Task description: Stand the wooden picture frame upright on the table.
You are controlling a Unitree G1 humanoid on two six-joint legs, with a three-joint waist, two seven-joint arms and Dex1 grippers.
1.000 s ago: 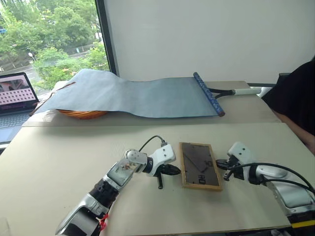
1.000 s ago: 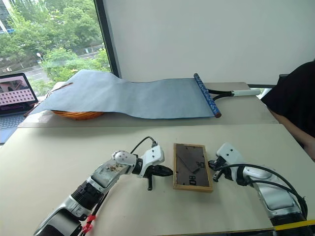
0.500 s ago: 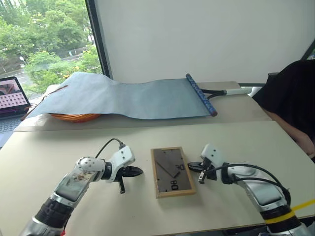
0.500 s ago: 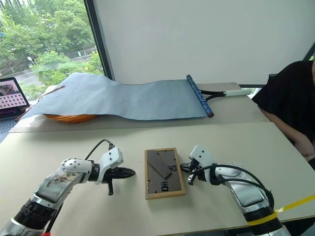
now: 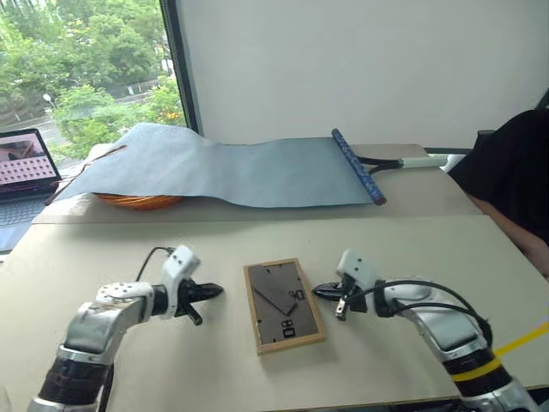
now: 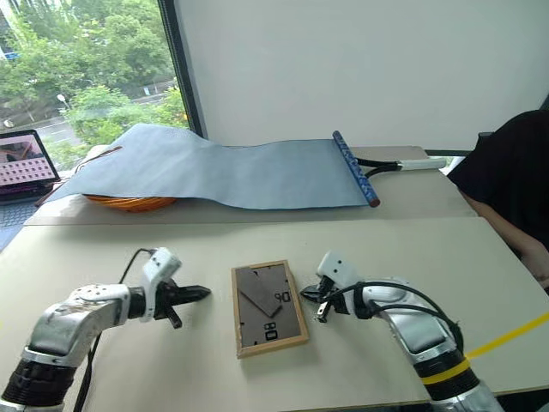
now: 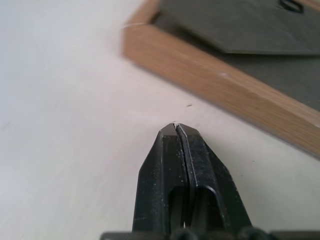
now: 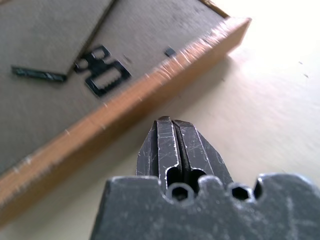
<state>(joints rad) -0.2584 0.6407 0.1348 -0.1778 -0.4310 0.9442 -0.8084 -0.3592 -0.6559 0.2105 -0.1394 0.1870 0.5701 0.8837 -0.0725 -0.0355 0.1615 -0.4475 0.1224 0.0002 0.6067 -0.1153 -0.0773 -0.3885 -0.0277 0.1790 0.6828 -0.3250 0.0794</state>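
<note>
Both arms are silver-grey metal with white housings at the wrists. The left hand (image 5: 212,293) and the right hand (image 5: 319,292) each end in two black, tapered fingers with scratched faces. Black cables loop over each wrist. The left forearm has a black ribbed section, and the right forearm carries a yellow band. The right hand's base shows a row of round holes

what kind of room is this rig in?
Probably an office or lab: pale tables by a large window onto trees, an open laptop at the side, a plain white wall.
</note>
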